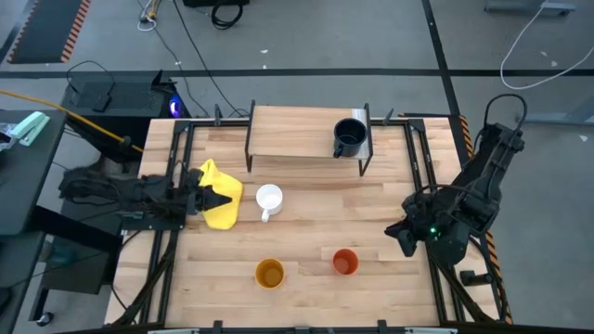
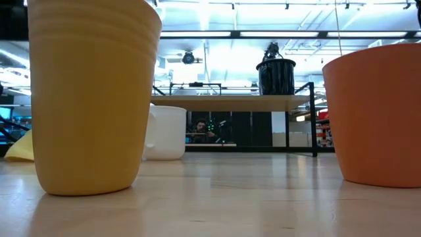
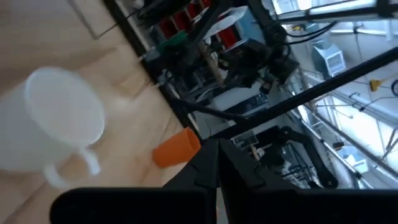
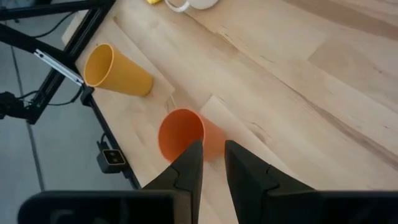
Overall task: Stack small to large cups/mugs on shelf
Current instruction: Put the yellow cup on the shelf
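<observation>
Already black mug [image 1: 349, 137] on shelf [image 1: 288, 132]; left tool [image 1: 223, 198] pressed together, right tool [image 1: 396, 233] narrowly spread, empty.

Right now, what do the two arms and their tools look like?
Both arms are dark, near-black, jointed metal with black cables along them. The right arm shows a small green light near its wrist. Each tool, left tool and right tool, ends in two dark wedge-shaped fingers.

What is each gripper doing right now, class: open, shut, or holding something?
Left gripper: shut, empty, above the yellow cloth.
Right gripper: slightly open, empty, near the orange-red cup.
</observation>
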Controlling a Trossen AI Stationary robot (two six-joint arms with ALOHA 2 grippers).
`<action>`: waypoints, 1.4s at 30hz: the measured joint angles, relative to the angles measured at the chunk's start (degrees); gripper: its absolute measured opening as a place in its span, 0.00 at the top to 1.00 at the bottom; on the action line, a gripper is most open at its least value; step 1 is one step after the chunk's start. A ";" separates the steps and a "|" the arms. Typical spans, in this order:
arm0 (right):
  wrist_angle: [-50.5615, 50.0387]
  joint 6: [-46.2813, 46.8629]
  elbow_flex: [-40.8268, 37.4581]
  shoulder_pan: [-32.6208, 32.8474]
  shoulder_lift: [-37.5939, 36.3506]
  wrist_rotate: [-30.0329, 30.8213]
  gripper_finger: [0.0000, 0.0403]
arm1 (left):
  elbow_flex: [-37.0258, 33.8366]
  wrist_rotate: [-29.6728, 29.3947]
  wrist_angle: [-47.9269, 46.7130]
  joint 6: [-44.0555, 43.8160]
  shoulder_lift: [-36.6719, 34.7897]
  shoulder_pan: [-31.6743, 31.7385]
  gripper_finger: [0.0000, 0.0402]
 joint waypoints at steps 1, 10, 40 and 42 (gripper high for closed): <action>-0.04 -0.18 0.00 0.00 -0.04 0.02 0.81 | 0.89 -0.54 -1.00 0.68 0.61 -0.44 0.96; -0.97 0.03 0.00 0.00 -0.02 0.02 0.81 | 7.33 -1.54 -11.16 -5.91 12.14 -4.19 0.96; -3.74 1.74 -0.02 -0.02 -0.04 -3.50 0.81 | 46.69 -0.25 -48.28 -14.56 52.34 -18.97 0.97; -3.75 1.71 -0.02 -0.02 -0.04 -3.54 0.81 | 50.49 0.28 -52.51 -14.96 55.39 -19.66 0.97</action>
